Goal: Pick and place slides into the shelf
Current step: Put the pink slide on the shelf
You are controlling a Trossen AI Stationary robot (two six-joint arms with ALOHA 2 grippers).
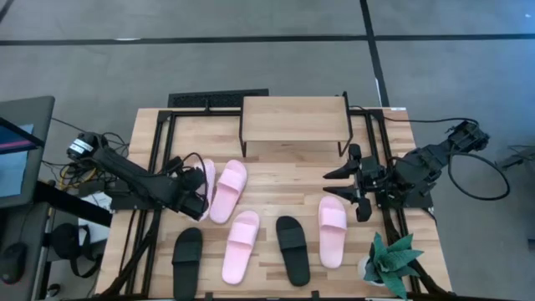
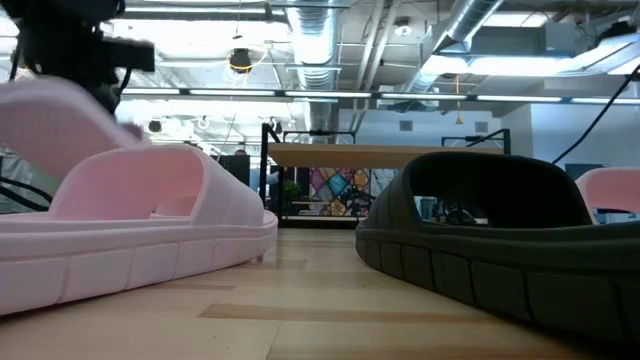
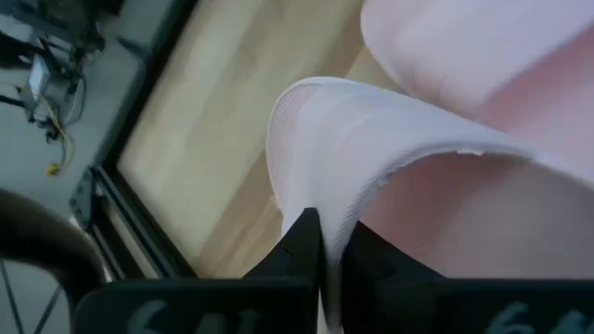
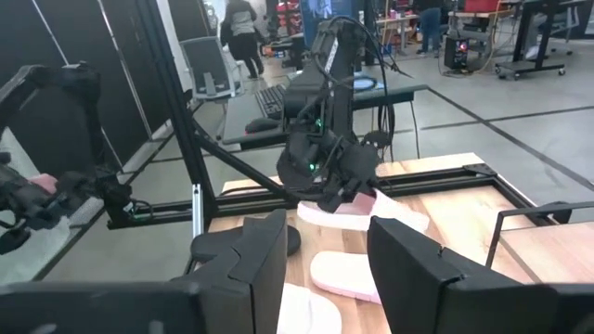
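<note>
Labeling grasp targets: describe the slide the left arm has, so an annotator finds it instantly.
On the wooden table, left of the shelf, two pale pink slides lie side by side. The gripped slide is the outer one, its edge pinched in the left gripper fingers; its neighbour lies free.

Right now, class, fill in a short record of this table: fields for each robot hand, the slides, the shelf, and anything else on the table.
left hand: shut on the strap of a pink slide, at the table's left side
right hand: open, empty, right of centre, above another pink slide
slides on table: four pink, two black
shelf: at the table's far edge, nothing on top
other: potted plant at the near right corner
</note>
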